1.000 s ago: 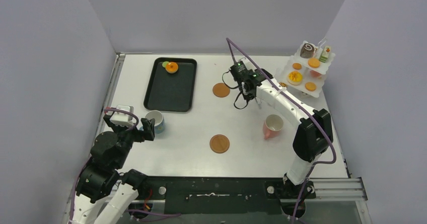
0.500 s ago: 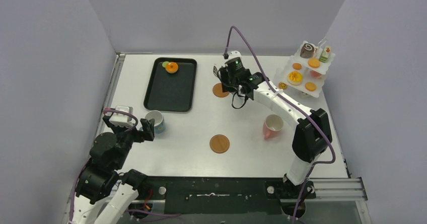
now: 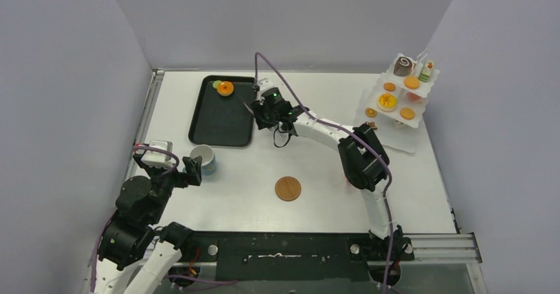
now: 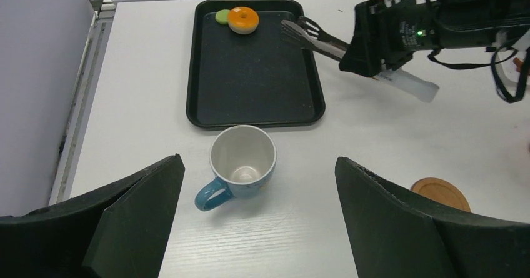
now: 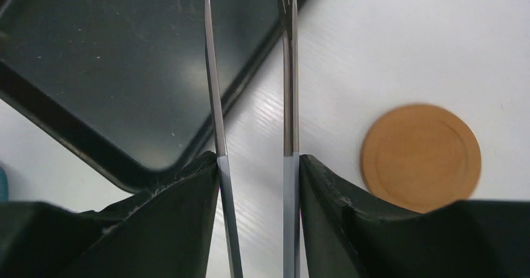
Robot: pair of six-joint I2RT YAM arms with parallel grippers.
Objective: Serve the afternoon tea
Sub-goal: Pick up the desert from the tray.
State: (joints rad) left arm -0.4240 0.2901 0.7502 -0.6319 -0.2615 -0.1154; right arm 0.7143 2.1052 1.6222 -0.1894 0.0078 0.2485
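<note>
**A:** Where has the afternoon tea got to?

**B:** It's split up. One orange tart (image 3: 225, 88) lies in the far left corner of the black tray (image 3: 224, 125), with a green disc (image 3: 216, 84) touching it on the left. The blue cup (image 4: 240, 164) stands upright on the desk (image 3: 317, 168), just off the tray's near edge, with its handle turned toward the left arm.

**A:** And the other pastries?

**B:** They're on the white tiered stand (image 3: 396, 110) at the far right of the desk. A chocolate swirl roll (image 3: 403, 65) and a cake slice (image 3: 426, 71) sit on the top tier. A bigger tart (image 3: 387, 100) and a cookie (image 3: 370, 112) are lower down, among other small orange pieces.

**A:** What is the right hand doing?

**B:** The right hand (image 4: 381, 40) is closed on the metal tongs (image 4: 309, 34). It pinches the two blades partway together, and the wrist view shows a gap between them. The tips of the tongs reach over the tray's right edge, above bare tray and well apart from the tart.

**A:** And the left hand?

**B:** The left hand (image 4: 259, 228) is spread wide and holds nothing. The cup sits ahead of it, in line with the gap between its fingers (image 4: 137, 215), and touches neither of them.

**A:** Is there anything else on the desk?

**B:** A wooden coaster (image 3: 288, 188) lies near the middle, toward the arms. The right wrist view also shows a coaster disc (image 5: 420, 157) just beside that hand's fingers. I cannot tell whether it is the same one.
</note>
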